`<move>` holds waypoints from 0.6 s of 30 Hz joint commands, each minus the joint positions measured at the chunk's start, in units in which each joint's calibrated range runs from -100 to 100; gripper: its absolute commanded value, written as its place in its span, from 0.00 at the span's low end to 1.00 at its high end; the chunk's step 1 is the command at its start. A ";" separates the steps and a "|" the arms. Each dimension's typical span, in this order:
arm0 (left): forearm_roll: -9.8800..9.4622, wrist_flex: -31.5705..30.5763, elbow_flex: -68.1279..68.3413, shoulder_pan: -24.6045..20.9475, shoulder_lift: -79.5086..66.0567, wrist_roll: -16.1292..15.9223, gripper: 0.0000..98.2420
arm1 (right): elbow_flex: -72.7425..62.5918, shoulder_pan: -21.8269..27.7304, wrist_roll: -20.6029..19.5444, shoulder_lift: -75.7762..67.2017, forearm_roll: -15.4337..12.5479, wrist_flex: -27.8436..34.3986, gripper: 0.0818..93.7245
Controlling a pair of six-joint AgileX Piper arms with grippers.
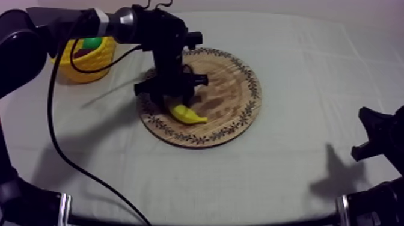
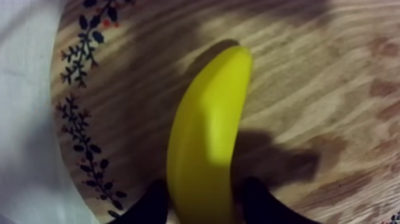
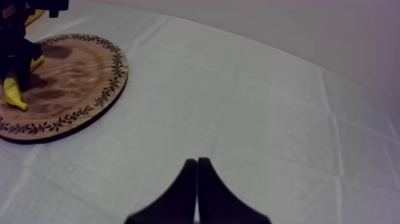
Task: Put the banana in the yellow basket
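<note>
The banana (image 1: 187,114) is at the front part of the board (image 1: 231,90), close to the patterned rim. The left jaws are closing around the banana. In the left wrist view the two black fingers (image 2: 149,205) stand one at each side of the yellow fruit (image 2: 205,137) near its one end, and the other end points away over the wood (image 2: 309,89). A dark shadow lies on the wood just beside the banana. Whether the banana rests on the board or is a little raised, I cannot tell. The left arm (image 1: 150,36) comes in from the upper left and stands almost upright over the board. The basket is at the left back side of the worktop (image 1: 288,162), apart from the board, and a green fruit (image 1: 92,42) is inside it; its kind I cannot tell. The right arm (image 1: 376,129) sits low at the right side, well apart from the board. The right jaws are pressed together as a narrow wedge with nothing between them, over the bare cloth (image 3: 268,107). From that side the board (image 3: 71,77) is seen farther off, with the banana (image 3: 13,95) there under the left arm.
</note>
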 commanded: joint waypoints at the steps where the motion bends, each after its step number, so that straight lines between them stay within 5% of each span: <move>1: 0.17 -0.05 0.09 -0.08 0.08 -0.07 0.43 | -0.05 0.00 0.00 0.00 -0.01 0.00 0.00; 18: 0.84 -1.24 1.87 -0.51 -2.05 -1.47 0.31 | -0.05 0.00 0.00 0.00 -0.01 0.00 0.00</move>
